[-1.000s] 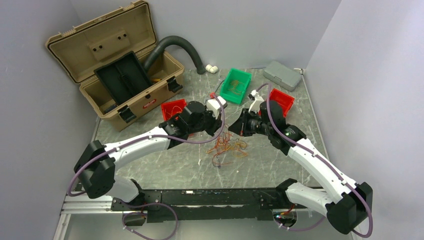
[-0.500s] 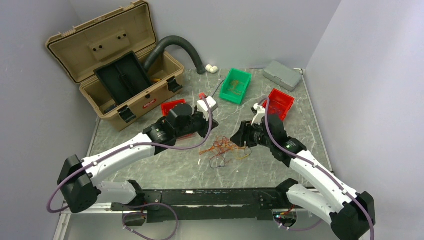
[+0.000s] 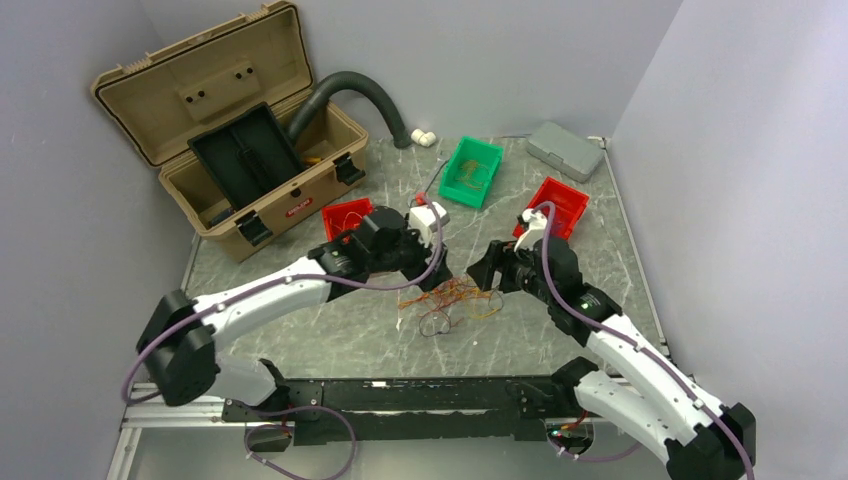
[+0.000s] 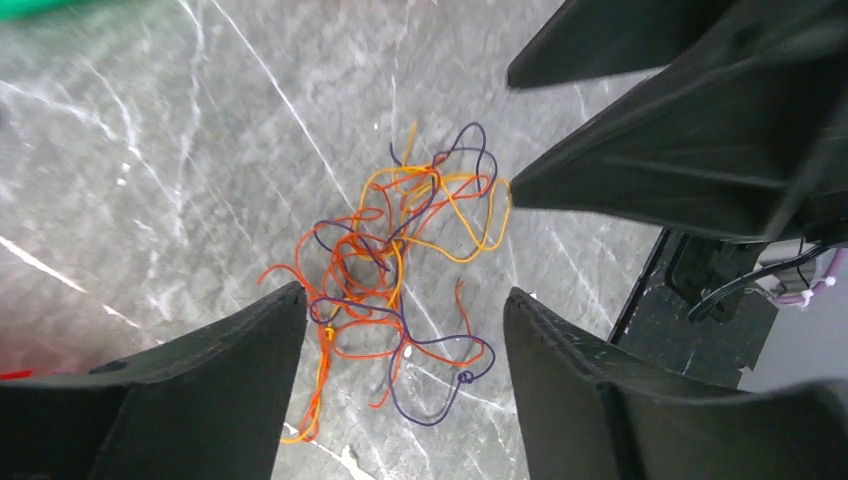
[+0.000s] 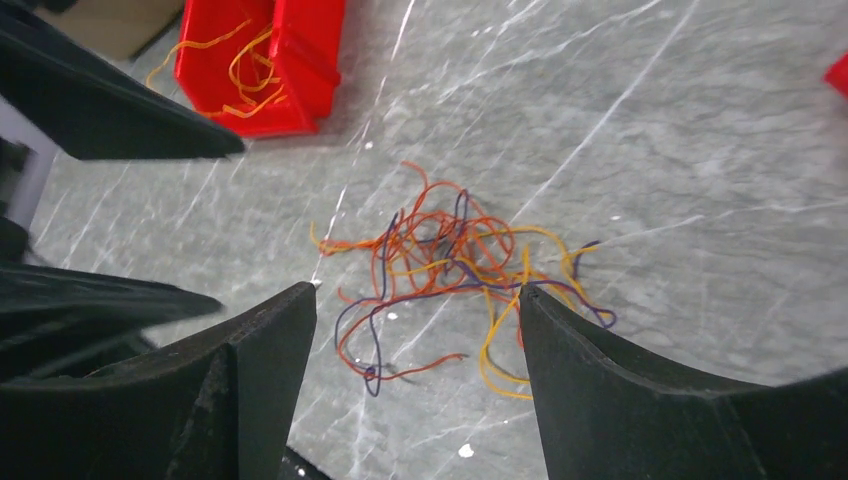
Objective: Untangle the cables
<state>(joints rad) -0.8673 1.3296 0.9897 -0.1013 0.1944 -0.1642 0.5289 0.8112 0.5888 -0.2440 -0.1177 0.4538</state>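
Observation:
The cables [image 3: 452, 296] lie as a loose tangle of orange, red, yellow and dark purple strands on the marble table top [image 3: 330, 330], between my two grippers. My left gripper [image 3: 432, 274] hangs just left of the tangle, open, with nothing between its fingers. In the left wrist view the cables [image 4: 360, 265] lie on the table beneath the open left gripper [image 4: 405, 292]. My right gripper [image 3: 488, 276] hangs just right of the pile, also open and empty. In the right wrist view the cables [image 5: 440, 245] spread out past the open right gripper [image 5: 415, 291].
An open tan toolbox [image 3: 230, 140] and a dark corrugated hose [image 3: 360, 95] stand at the back left. A green bin [image 3: 473, 170], two red bins [image 3: 345, 215] [image 3: 560, 205] and a grey box [image 3: 565, 150] sit behind the arms. The left red bin [image 5: 250, 60] holds some orange wires.
Both grippers have gone from shut to open. The tangle, held up between them before, now lies loose on the table. The left arm swung left, then back over the pile.

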